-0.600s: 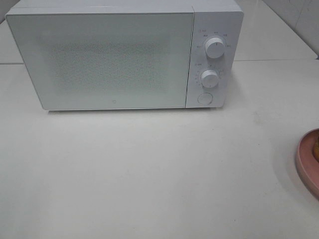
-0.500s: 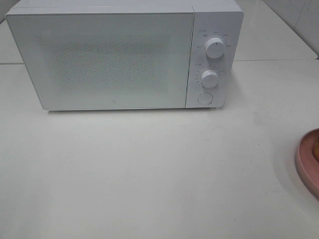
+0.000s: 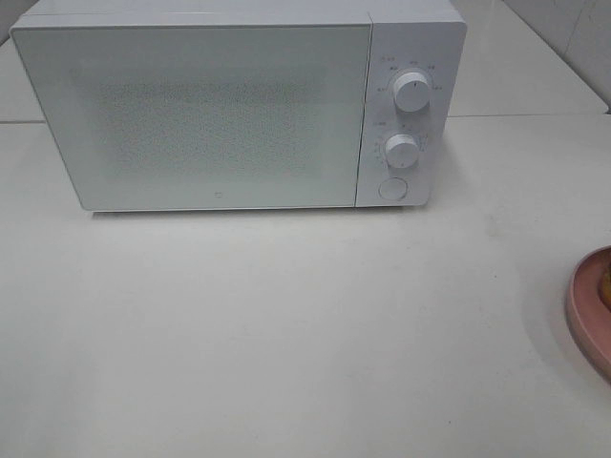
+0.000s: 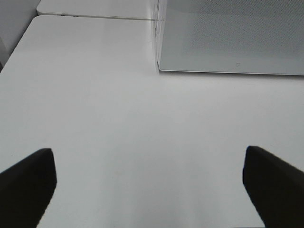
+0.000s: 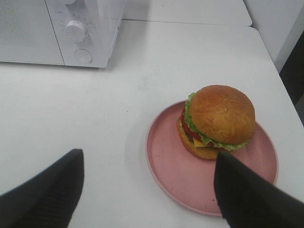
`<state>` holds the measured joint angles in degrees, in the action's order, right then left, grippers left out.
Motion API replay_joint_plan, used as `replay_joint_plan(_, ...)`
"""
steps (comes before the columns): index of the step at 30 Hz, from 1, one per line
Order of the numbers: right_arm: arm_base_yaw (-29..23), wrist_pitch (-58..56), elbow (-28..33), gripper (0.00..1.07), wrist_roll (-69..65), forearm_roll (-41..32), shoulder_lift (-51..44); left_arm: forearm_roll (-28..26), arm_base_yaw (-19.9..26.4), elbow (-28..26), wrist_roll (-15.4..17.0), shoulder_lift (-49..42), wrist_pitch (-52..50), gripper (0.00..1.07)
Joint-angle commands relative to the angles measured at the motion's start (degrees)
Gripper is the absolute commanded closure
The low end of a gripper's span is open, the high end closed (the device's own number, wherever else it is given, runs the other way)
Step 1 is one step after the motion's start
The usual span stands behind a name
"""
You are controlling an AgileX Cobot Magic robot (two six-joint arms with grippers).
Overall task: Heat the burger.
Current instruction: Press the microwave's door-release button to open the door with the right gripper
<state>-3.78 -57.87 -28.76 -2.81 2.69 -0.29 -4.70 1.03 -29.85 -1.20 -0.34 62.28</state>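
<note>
Burger (image 5: 218,121) sits on the pink plate (image 5: 166,166), toward the plate's far side, just ahead of my right gripper (image 5: 149,159). That gripper's jaws stand apart with nothing between them. Farther ahead of it I see the white microwave (image 3: 191,114), door closed, with its upper knob (image 3: 411,91), lower knob (image 3: 402,150) and round button (image 3: 392,188). My left gripper (image 4: 148,154) is spread wide, holding nothing, low over the white table (image 3: 286,334), with the microwave's lower front corner ahead of it.
</note>
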Motion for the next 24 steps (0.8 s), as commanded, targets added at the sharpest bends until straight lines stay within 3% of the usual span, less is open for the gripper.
replay_joint_plan(1, 0.1, 1.0, 0.2, 0.32, 0.2, 0.3, -1.4, -0.1, 0.0, 0.1, -0.1, -1.3, -0.9, 0.07)
replay_joint_plan(10, 0.1, 2.4, -3.0, 0.32, 0.1, 0.3, 3.0, -0.1, 0.0, 0.1, -0.1, -1.3, -0.9, 0.07)
replay_joint_plan(24, 0.1, 12.0, -3.0, 0.32, 0.1, 0.3, 14.0, -0.1, 0.0, 0.1, -0.1, -1.3, -0.9, 0.07)
